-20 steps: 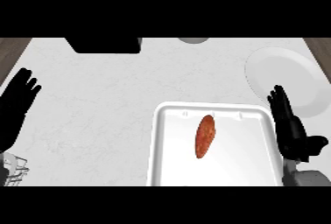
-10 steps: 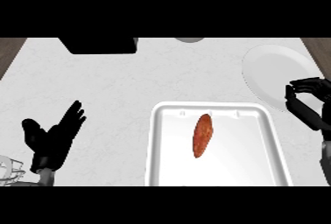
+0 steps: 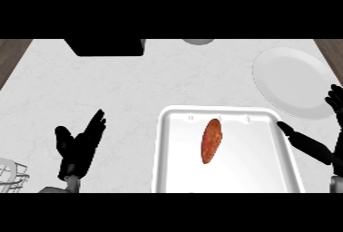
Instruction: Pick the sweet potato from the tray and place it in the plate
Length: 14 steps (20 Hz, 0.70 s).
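Orange-brown, the sweet potato (image 3: 212, 140) lies lengthwise near the middle of the white tray (image 3: 175, 158), untouched, so picking and placing both appear yet to be done. The plate (image 3: 289, 81) sits beyond the tray's far right corner. The right hand (image 3: 309, 144) hangs at the tray's right edge, fingers seemingly spread and holding nothing, though it is partly cut off. The left hand (image 3: 79, 146) rests open left of the tray. The pale marbled counter (image 3: 120, 90) carries a dark box (image 3: 107, 46) far beyond the tray.

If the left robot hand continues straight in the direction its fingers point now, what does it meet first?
Probably the dark box: the left robot hand points up-right over bare counter, passing left of the tray. Its height is unclear.
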Each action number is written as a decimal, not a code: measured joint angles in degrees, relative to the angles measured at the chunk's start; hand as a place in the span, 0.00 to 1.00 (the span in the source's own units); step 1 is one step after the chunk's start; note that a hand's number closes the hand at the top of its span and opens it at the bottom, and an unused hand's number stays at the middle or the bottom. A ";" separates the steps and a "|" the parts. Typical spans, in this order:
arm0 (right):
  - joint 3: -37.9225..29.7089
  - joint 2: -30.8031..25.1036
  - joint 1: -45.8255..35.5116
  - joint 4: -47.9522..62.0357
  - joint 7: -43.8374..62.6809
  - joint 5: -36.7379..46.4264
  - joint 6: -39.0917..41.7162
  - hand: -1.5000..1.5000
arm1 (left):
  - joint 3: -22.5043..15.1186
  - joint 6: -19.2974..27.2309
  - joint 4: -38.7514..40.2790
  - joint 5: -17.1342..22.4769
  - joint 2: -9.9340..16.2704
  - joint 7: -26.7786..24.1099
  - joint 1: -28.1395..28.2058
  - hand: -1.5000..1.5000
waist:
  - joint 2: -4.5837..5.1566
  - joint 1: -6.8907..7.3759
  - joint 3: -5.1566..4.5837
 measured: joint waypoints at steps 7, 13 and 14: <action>5.93 -10.71 4.21 -6.82 14.81 5.72 10.22 0.00 | 0.00 -0.10 -0.07 -0.61 -0.57 -0.24 0.09 0.50 | -0.03 0.26 -0.08; 12.02 -15.39 -0.71 -12.22 32.34 10.32 18.19 0.00 | 0.36 -1.18 -0.01 -0.53 -0.53 0.07 -0.12 0.50 | 0.02 0.87 -0.06; 13.11 -15.47 -2.13 -12.37 35.10 11.04 19.36 0.00 | 0.58 -1.58 1.07 -0.53 -0.74 -0.74 -0.37 0.50 | 0.02 0.92 -0.01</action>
